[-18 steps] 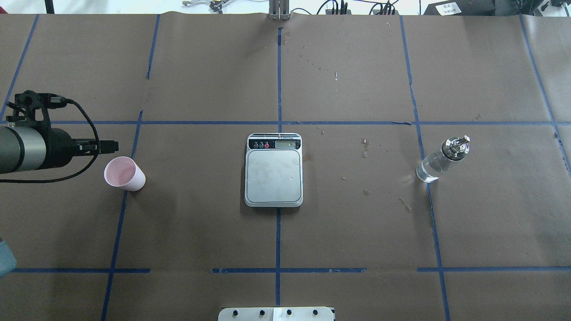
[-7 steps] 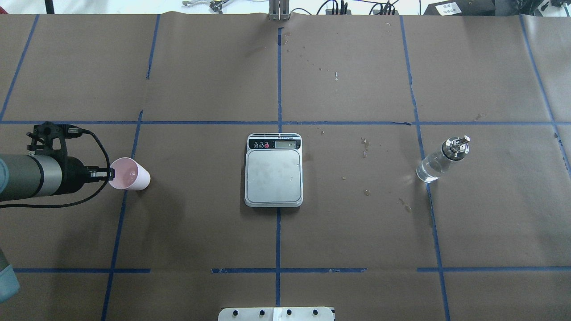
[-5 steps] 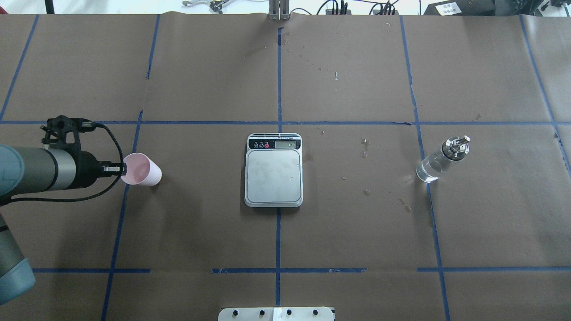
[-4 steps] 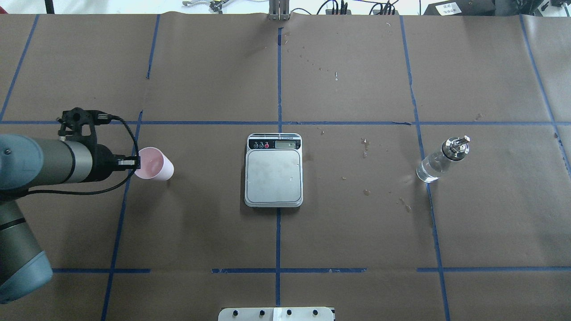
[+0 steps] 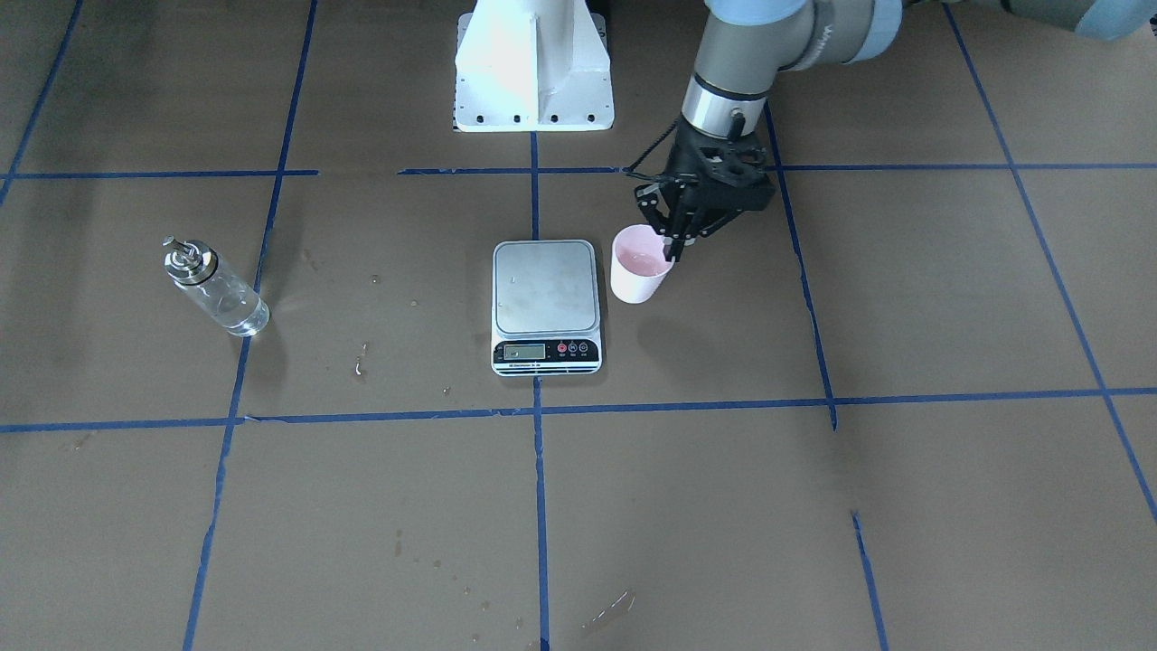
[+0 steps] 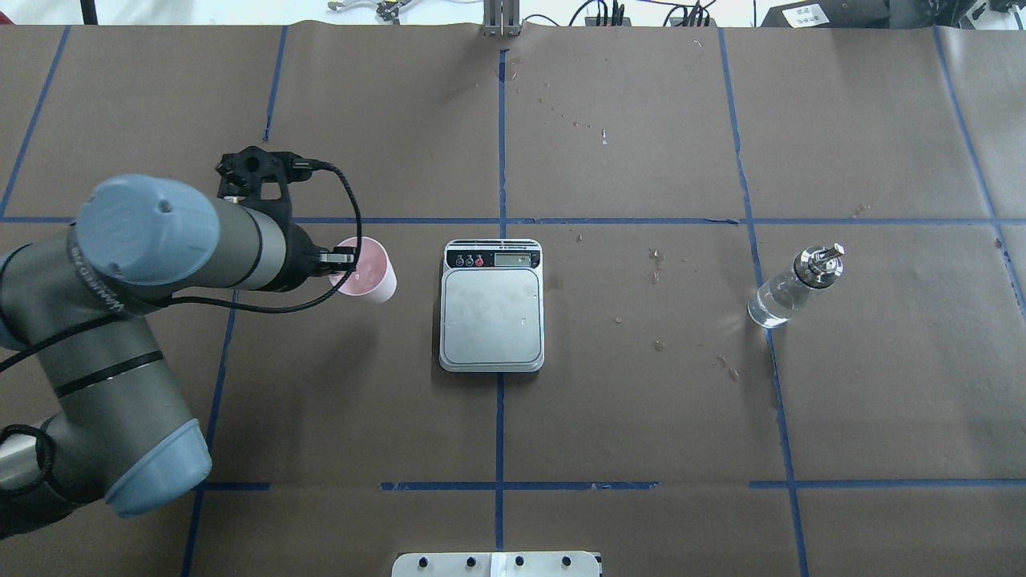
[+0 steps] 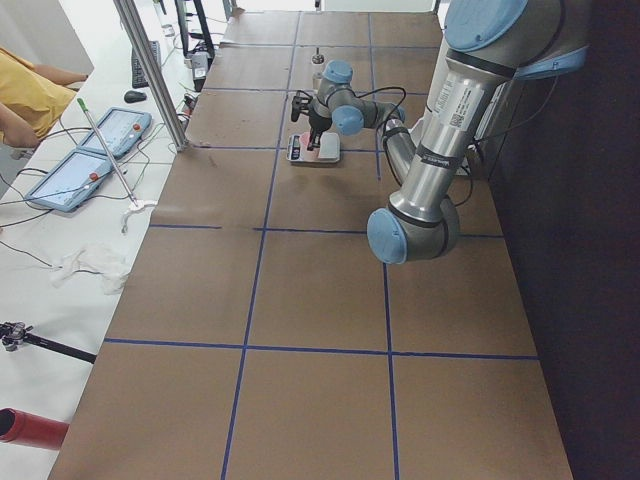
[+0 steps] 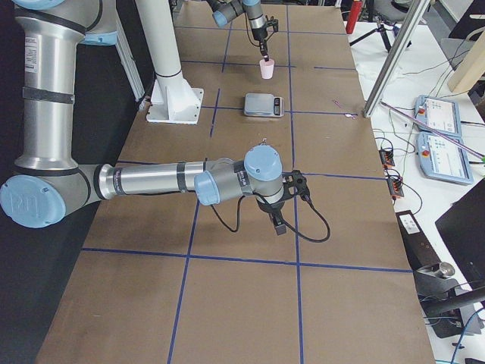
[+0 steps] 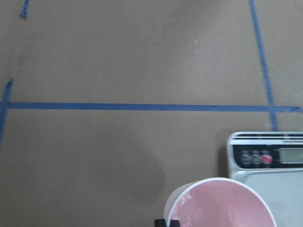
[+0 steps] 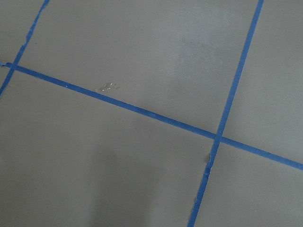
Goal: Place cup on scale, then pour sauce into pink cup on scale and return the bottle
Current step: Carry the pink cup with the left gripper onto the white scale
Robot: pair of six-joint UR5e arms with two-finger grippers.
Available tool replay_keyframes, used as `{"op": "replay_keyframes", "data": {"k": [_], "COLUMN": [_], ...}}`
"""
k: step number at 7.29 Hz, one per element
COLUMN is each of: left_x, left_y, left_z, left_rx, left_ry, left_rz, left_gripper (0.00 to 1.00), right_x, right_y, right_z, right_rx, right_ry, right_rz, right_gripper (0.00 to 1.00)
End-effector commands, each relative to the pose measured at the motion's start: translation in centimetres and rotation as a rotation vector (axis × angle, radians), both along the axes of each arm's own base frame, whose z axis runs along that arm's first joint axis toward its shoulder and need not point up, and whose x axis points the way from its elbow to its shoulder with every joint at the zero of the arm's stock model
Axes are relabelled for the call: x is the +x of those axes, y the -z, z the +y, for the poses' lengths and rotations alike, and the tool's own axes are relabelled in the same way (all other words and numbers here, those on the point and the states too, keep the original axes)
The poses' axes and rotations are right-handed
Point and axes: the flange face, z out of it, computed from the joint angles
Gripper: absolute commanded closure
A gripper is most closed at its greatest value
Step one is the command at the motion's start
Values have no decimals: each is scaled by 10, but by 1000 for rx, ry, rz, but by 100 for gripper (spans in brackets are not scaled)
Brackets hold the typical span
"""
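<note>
Left gripper [image 5: 672, 246] closed narrow on the cup [image 5: 639, 268], fingers pinching the rim on the side away from the scale [image 5: 545, 287]. Cup upright, open end up, pink inside showing. It is just beside the scale's left edge, apart from it and not over the platform. Its base is clear of the table [image 6: 641, 417]. The left wrist view shows the cup's rim low in frame and the scale's button strip close behind.

Scale flat at the table's middle, platform bare.

Bottle [image 6: 789, 290] upright toward the table's right end, well apart from the scale, clear liquid [image 6: 768, 309] inside.

Right gripper [image 8: 275, 220] points down over the table's right end, seen only from the side; cannot tell its state.

Brown paper [image 6: 385, 144] with blue tape [image 6: 500, 417] lines covers the table.
</note>
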Motion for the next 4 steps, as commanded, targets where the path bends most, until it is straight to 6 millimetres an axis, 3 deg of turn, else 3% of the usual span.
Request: {"op": "replay_keyframes", "data": {"k": [1,4], "left_x": [66,86], "left_y": [48,36], "left_z": [-5,9], "left_rx": [-68,-62], "left_ry": [11,6], "left_rz": [11,-19], "left_gripper": [100,100], "right_x": [0,0], "right_y": [-1,-2], "right_z": [2,2], "right_rx": [-3,-6], "right_ry": [-2,-1], "right_rz": [0,-1], "right_gripper": [0,0]}}
